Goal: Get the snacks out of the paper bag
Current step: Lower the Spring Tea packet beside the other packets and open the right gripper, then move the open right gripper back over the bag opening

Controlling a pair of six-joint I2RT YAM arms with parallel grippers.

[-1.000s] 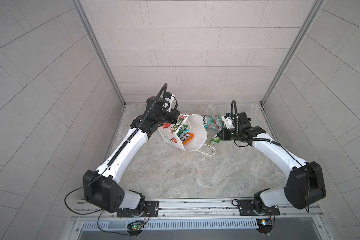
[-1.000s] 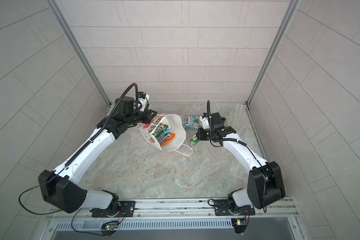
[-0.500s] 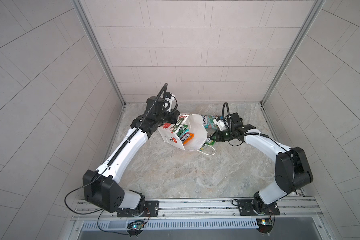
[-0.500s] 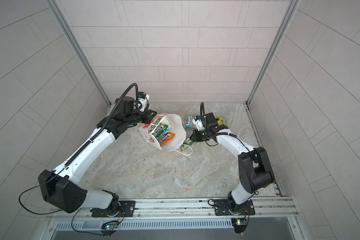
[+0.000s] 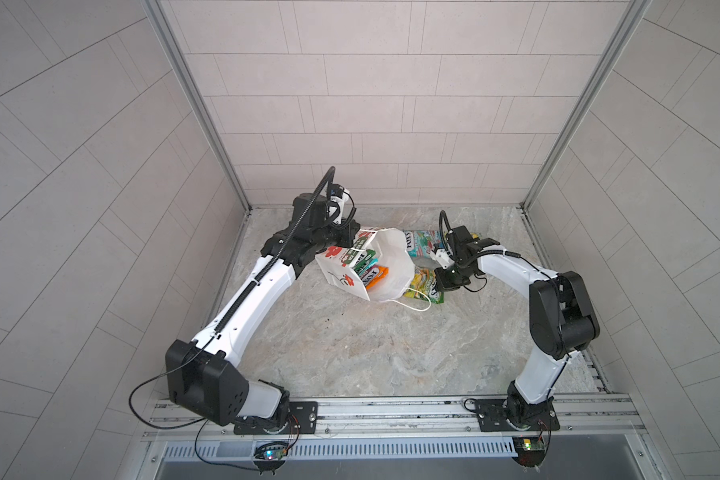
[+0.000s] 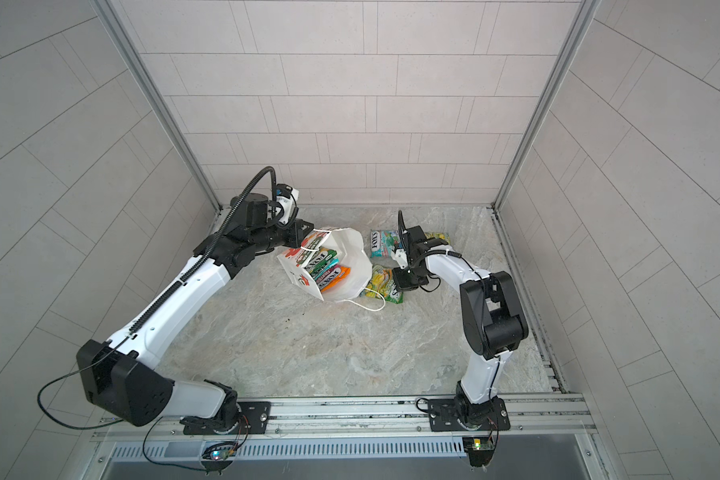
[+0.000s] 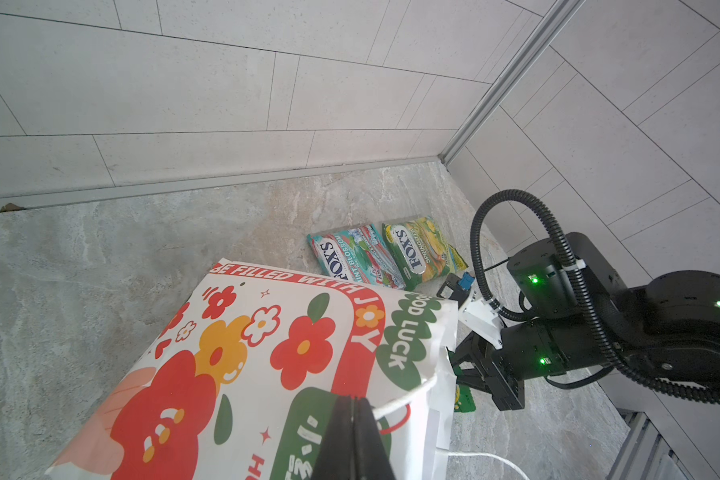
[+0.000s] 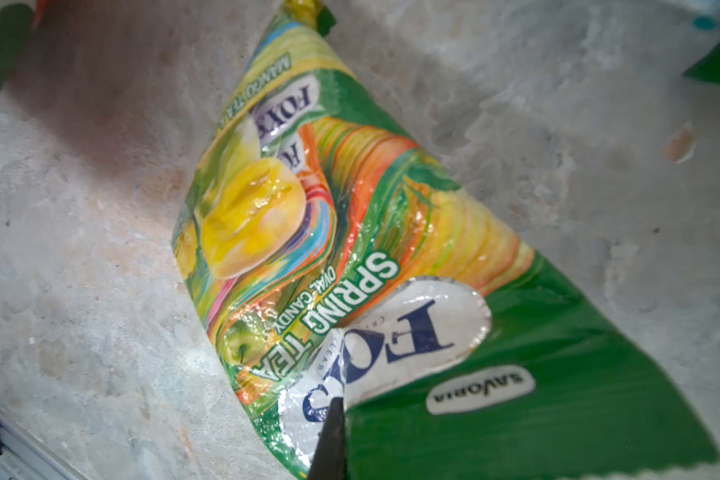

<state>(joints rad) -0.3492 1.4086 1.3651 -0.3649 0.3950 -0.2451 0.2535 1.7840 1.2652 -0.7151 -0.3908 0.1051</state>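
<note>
A: Top views first. What has changed over the last second?

B: The right arm has folded its elbow in, and the right gripper [image 5: 439, 283] is low, just beside the mouth of the paper bag [image 5: 395, 266]. A second ago only a sliver of green showed at its tip. Now the green-yellow packet [image 5: 422, 284] spreads out on the table [image 5: 371, 353], against the bag's mouth. The bag itself hasn't shifted.

A: And for the task?

B: I'd judge this snack is out and being set down, so only the release is left. Three packets [image 6: 327, 272] still show inside the bag.

A: Left wrist view?

B: The left gripper [image 7: 355, 428] has its jaws pressed together on the bag's white cord [image 7: 408, 395] at the rim, holding the bag tilted. Beyond the bag, a teal-red packet [image 7: 354, 257] and a second green-yellow packet [image 7: 420, 247] lie touching, side by side.

A: Right wrist view?

B: The jaws are clamped on the green-yellow packet [image 8: 350, 228] at its edge, by the FOX'S label. The rest lies creased on the table, stretching from the fingertips toward the bag.
</note>
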